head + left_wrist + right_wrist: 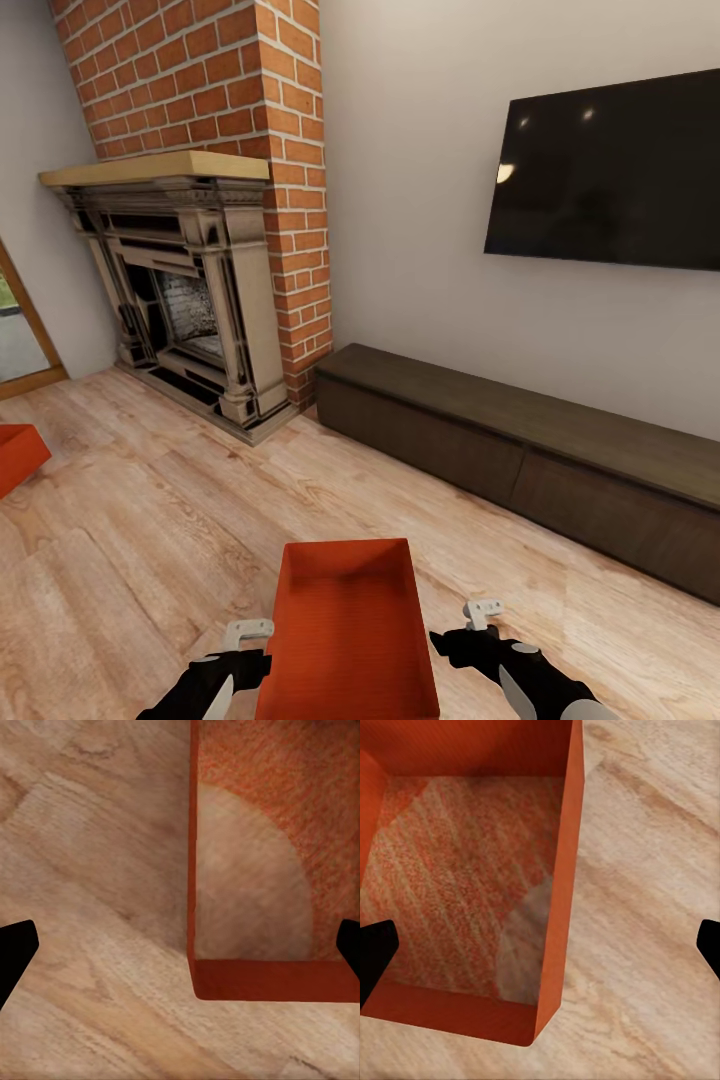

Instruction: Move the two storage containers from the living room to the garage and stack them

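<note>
On living-room wood floor: both grippers flank a bin (348,630), jaws spread, nothing pinched.
Left gripper (246,632) and right gripper (478,612) each straddle a side wall; best bet is lowering evenly, clamping both walls at mid-length, lifting level. Second bin (18,455) sits well apart, cut off at frame edge. Fingertips at side edges of wrist frames; wall contact unclear. Garage unseen.

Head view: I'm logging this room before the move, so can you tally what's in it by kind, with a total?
Orange-red storage containers: 2, one between the arms, one at the picture's left edge
Brick fireplace: 1
Wall TV: 1
Long dark cabinet: 1
Pincers: 2, left pincer and right pincer
Total: 7
</note>
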You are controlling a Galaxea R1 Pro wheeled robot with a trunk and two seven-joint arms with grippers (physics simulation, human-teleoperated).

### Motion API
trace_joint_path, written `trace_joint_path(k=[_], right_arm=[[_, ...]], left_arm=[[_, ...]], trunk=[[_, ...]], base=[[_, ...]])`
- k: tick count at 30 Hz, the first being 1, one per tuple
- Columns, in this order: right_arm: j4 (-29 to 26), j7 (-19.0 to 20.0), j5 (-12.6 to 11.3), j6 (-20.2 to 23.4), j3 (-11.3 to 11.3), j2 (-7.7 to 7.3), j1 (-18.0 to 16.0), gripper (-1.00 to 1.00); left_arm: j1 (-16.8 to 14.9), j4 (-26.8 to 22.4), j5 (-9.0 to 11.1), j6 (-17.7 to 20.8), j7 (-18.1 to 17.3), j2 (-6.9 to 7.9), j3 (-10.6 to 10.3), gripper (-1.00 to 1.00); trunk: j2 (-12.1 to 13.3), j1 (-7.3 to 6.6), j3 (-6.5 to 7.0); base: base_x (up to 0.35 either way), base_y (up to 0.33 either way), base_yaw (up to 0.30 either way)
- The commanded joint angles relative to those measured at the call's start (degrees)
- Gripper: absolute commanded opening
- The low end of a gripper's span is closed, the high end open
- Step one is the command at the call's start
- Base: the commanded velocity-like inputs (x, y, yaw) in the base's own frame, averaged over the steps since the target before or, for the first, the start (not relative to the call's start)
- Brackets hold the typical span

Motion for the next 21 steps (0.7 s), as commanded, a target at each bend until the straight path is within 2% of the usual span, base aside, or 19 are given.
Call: trace_joint_path(k=[1, 6, 21], right_arm=[[-0.1, 0.2, 0.2, 0.1, 0.0, -0.01, 0.0, 1.00], [-0.1, 0.2, 0.2, 0.1, 0.0, -0.02, 0.0, 1.00], [-0.1, 0.1, 0.2, 0.1, 0.0, -0.02, 0.0, 1.00]], left_arm=[[0.0, -0.1, 0.0, 0.4, 0.0, -0.07, 0.3, 1.00], [0.0, -0.1, 0.0, 0.3, 0.1, -0.07, 0.3, 1.00], [0.0, -0.1, -0.1, 0.4, 0.2, -0.20, 0.3, 1.00]], trunk=[[0.0, -0.01, -0.05], [0.0, -0.01, -0.05], [0.0, -0.01, -0.05]], base=[[0.000, 0.182, 0.000], [0.000, 0.090, 0.000], [0.000, 0.005, 0.000]])
